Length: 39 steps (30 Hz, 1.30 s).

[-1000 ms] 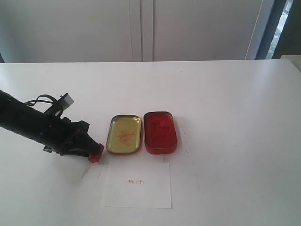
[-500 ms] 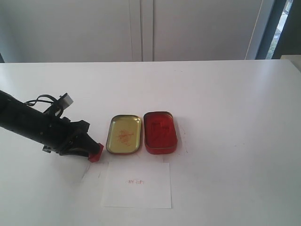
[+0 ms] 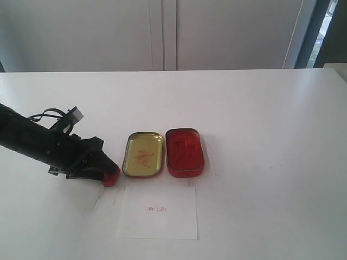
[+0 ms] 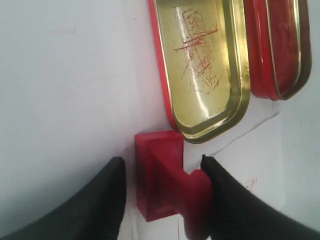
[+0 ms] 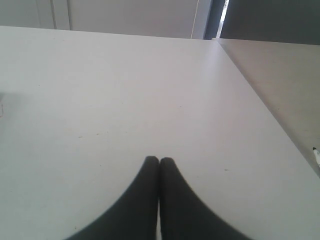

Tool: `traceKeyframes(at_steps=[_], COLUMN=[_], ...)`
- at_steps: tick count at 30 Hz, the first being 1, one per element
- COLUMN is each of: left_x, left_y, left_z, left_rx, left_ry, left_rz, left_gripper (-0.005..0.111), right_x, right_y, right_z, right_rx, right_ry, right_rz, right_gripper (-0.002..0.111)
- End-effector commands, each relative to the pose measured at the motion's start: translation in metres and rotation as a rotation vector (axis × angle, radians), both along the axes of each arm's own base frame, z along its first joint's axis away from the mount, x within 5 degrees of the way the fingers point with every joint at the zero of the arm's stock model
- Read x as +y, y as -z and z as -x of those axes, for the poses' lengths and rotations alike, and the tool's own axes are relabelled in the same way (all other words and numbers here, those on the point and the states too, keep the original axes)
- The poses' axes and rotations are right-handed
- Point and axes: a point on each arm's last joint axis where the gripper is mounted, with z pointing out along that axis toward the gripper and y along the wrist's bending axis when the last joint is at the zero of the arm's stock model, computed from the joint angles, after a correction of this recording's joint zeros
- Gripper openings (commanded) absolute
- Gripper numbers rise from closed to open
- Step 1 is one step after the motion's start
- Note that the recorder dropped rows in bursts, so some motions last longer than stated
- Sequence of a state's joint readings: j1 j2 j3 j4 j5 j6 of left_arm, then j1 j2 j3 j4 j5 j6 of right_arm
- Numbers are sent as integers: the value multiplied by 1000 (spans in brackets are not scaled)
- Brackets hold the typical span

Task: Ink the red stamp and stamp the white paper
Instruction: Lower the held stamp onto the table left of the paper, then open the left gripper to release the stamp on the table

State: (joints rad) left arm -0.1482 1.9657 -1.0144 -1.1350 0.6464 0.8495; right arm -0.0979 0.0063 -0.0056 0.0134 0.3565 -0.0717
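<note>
Two fingers of the left gripper (image 4: 161, 160) stand open around the red stamp (image 4: 155, 187) toward the table's (image 3: 260, 108) front-left corner; it seems light, stiff plastic, best pinched at its knob (image 4: 197, 202).

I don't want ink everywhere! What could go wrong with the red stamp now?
1. One finger of the left gripper looks to touch the knob of the stamp; pulling away might drag or tip it, smearing ink on the table.
2. The stamp sits close to the gold lid and the corner of the paper, so a nudge could bump either.
</note>
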Motion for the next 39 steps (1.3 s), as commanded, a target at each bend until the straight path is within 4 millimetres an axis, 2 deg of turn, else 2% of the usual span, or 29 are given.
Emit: traceKeyframes(at_steps=[1, 24, 31, 39], left_x=[-1, 4, 24, 24], left_y=[1, 4, -6, -5], left_z=[2, 1, -4, -4], left_rx=[13, 4, -10, -9], left_ry=[-6, 5, -47, -39], left_rz=[6, -48, -38, -45], left_gripper=[55, 55, 55, 55], right_x=[0, 0, 0, 0], right_y=[0, 0, 0, 0], right_z=[0, 0, 0, 0], right_rx=[-14, -14, -14, -14], right_ry=[4, 4, 4, 4], right_rz=[9, 9, 9, 9], right_gripper=[0, 0, 0, 0])
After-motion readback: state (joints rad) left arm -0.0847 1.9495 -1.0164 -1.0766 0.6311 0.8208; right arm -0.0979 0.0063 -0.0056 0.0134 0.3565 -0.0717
